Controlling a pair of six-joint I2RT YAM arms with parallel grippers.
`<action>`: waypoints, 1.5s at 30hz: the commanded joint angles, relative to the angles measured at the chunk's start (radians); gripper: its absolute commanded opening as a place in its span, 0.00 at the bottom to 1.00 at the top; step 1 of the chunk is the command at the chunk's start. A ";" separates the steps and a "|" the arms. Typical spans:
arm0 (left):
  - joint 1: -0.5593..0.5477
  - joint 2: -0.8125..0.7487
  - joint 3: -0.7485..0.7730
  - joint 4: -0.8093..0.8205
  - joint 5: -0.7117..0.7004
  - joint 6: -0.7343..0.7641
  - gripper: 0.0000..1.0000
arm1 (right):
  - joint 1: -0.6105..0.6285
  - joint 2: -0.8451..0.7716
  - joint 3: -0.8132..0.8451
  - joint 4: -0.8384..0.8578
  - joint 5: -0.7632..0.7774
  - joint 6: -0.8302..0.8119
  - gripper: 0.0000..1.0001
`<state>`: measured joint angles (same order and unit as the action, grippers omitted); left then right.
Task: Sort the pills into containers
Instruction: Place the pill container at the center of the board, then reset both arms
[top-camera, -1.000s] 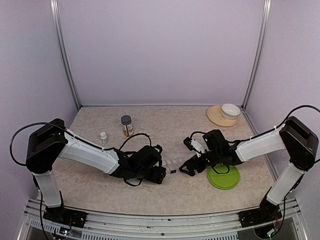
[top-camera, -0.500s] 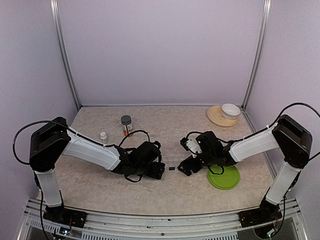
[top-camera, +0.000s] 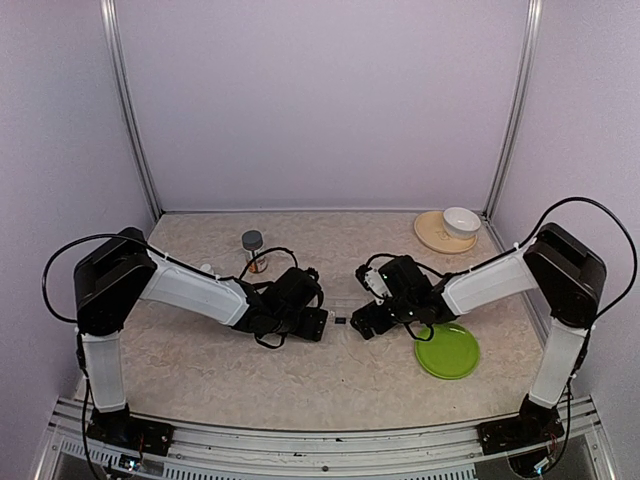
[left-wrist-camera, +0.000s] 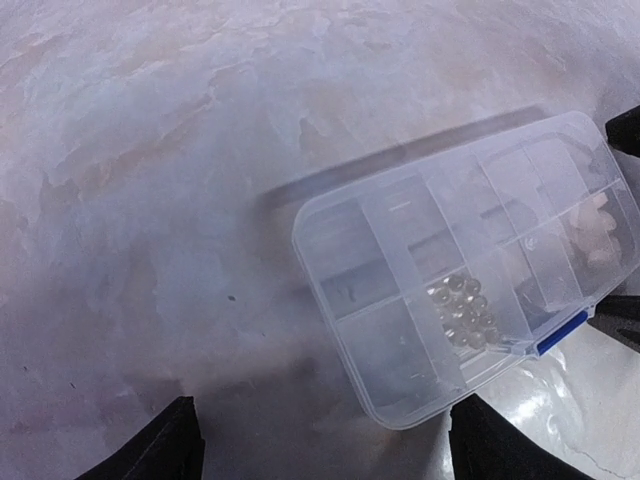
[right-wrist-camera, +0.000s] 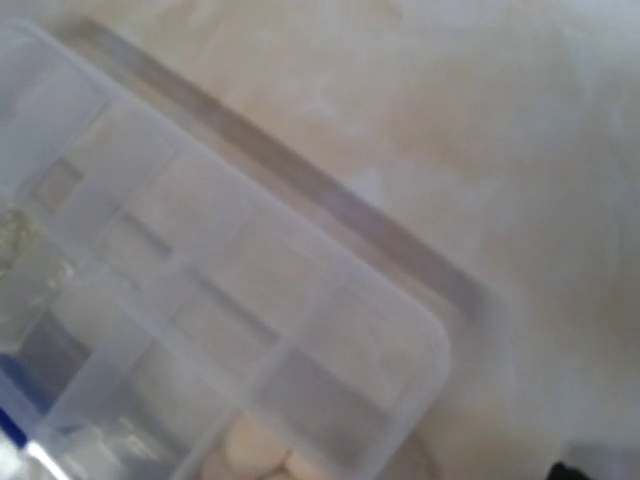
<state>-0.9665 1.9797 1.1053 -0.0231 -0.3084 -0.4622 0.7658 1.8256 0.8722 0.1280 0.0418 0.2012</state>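
Observation:
The clear pill box (left-wrist-camera: 470, 270) lies flat on the table with its lid down and a blue latch (left-wrist-camera: 562, 333) on one long side. One of its containers holds small clear round pills (left-wrist-camera: 462, 308); another holds pale pinkish pills (left-wrist-camera: 597, 226). My left gripper (left-wrist-camera: 330, 448) is open, and the box's near corner reaches in between its fingers without touching them. My right gripper (top-camera: 354, 325) is open at the box's other end, with a finger on each side. The right wrist view shows the box (right-wrist-camera: 230, 300) blurred and very close, with pale pills (right-wrist-camera: 250, 455) at the bottom.
A round green plate (top-camera: 447, 351) lies right of the right gripper. At the back right, a white bowl (top-camera: 461, 220) sits on a tan dish (top-camera: 434, 233). A grey-capped bottle (top-camera: 252, 246) stands behind the left arm.
Both grippers have moved away from the bases, still open at the box's two ends. The right gripper has turned a little.

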 joint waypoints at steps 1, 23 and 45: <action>0.033 0.044 0.036 -0.026 -0.011 0.037 0.83 | 0.007 0.078 0.052 -0.085 0.046 0.002 0.98; 0.099 0.094 0.099 -0.018 0.011 0.077 0.83 | -0.059 0.144 0.186 -0.136 0.089 -0.051 1.00; 0.065 -0.292 -0.154 -0.011 -0.006 0.027 0.99 | -0.064 -0.222 0.016 -0.235 0.038 -0.030 1.00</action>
<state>-0.8932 1.7866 0.9836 -0.0372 -0.2951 -0.4225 0.7136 1.7115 0.9257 -0.0700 0.0917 0.1585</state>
